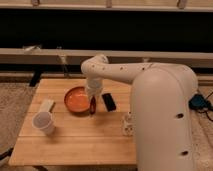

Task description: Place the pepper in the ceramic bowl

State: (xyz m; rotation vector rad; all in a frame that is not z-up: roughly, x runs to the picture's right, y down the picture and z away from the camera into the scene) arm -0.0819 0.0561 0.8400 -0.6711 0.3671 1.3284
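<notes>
Nearest to the camera, on the right side, stands the large white body of the robot arm, which covers the right end of the wooden table. On the near left part of the table there is a white translucent cup, standing upright. A small white bottle stands near the front right, just beside the arm's body. A little behind the cup lies a pale flat block, close to the left edge.

In the middle of the table sits the ceramic bowl, orange inside and with nothing in it. The arm bends from the right and goes down to the bowl's right edge. There the gripper points downward and is closed on the upper end of the pepper. The pepper hangs upright, dark red, at the right rim of the bowl. It is not possible to tell whether its lower tip is over the rim or over the table beside it. A black flat object lies just to the right of the pepper.

Behind the table runs a long pale rail before a dark wall.
</notes>
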